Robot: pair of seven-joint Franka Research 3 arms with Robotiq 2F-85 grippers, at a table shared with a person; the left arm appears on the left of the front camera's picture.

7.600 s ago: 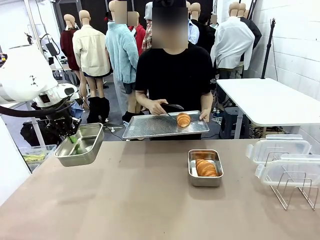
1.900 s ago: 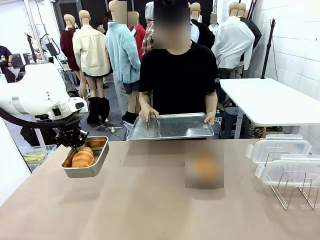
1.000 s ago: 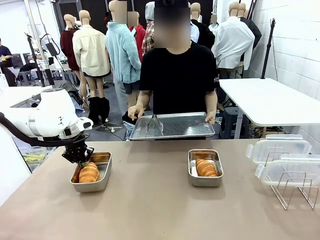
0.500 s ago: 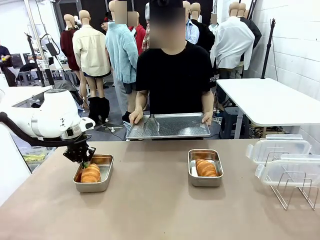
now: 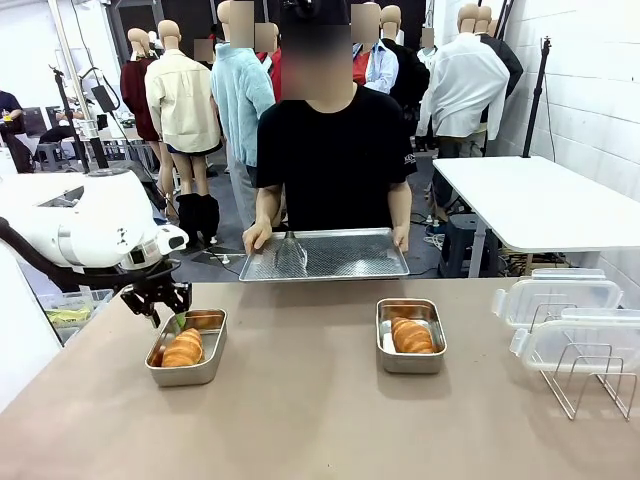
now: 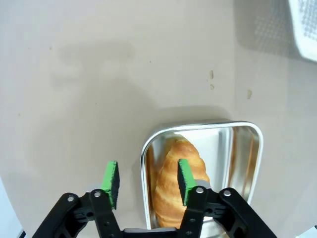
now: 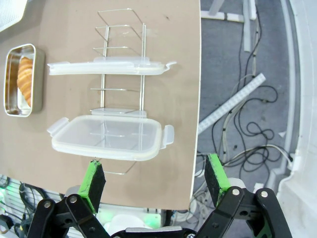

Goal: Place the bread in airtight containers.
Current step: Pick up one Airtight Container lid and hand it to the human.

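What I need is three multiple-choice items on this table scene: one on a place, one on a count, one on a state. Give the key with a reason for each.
1. Where do the two clear lids lie?
A. on the wire rack at the table's right end
B. on the floor
C. on the far white table

2. How many steel pans hold bread?
A. none
B. one
C. two

3. What is the left gripper doing?
A. shut on a piece of bread
B. open, above the left pan
C. shut on a lid

Key:
A, both lids rest on the rack.
C, each pan holds one piece.
B, its green pads stand apart, astride that pan's rim.
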